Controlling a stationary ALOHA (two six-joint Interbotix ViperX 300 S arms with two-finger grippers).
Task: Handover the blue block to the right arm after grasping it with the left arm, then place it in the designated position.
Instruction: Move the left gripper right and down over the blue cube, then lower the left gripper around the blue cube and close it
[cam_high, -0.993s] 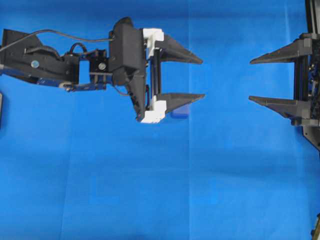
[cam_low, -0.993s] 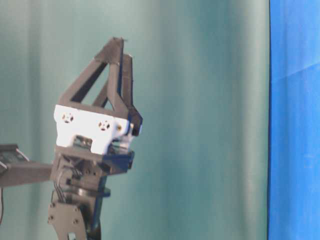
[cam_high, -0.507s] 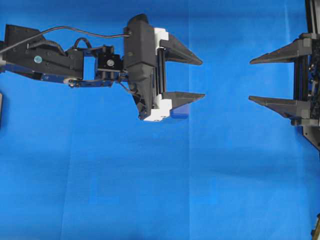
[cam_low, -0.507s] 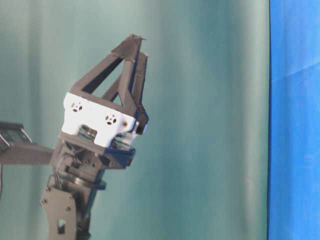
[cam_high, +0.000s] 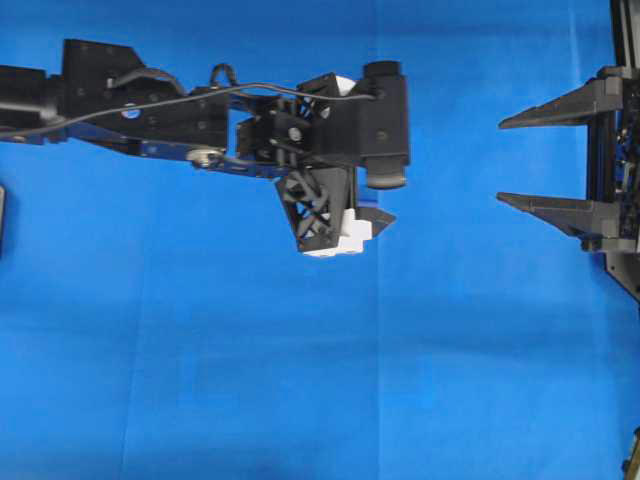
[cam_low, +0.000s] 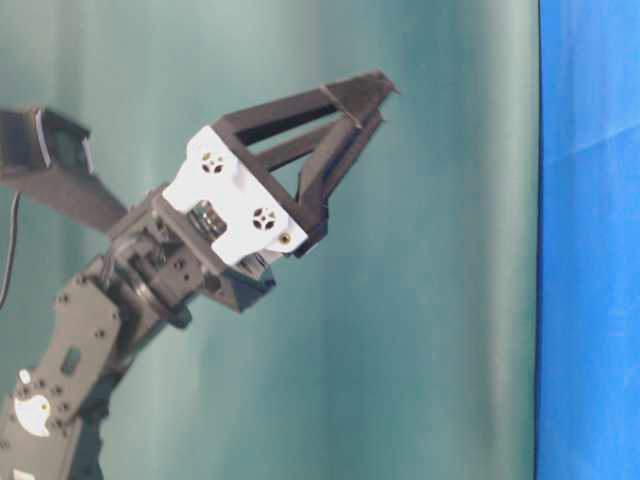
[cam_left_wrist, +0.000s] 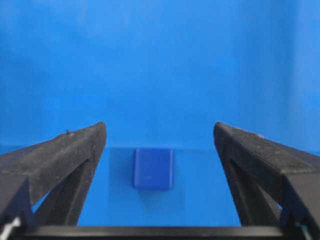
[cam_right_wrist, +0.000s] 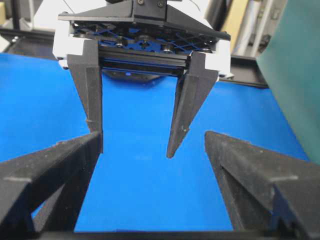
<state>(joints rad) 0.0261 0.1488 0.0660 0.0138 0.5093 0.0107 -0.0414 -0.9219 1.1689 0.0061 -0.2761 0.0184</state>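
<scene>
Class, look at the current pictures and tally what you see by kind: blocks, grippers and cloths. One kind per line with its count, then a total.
Blue block: 1
Grippers: 2 (left gripper, right gripper, both open)
Blue cloth: 1
Total: 4

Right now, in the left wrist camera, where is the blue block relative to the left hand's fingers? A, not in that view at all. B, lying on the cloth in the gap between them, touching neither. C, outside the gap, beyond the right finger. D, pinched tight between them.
B: the blue block lies on the blue cloth, with cloth showing on both sides between it and the open left hand's fingers.
</scene>
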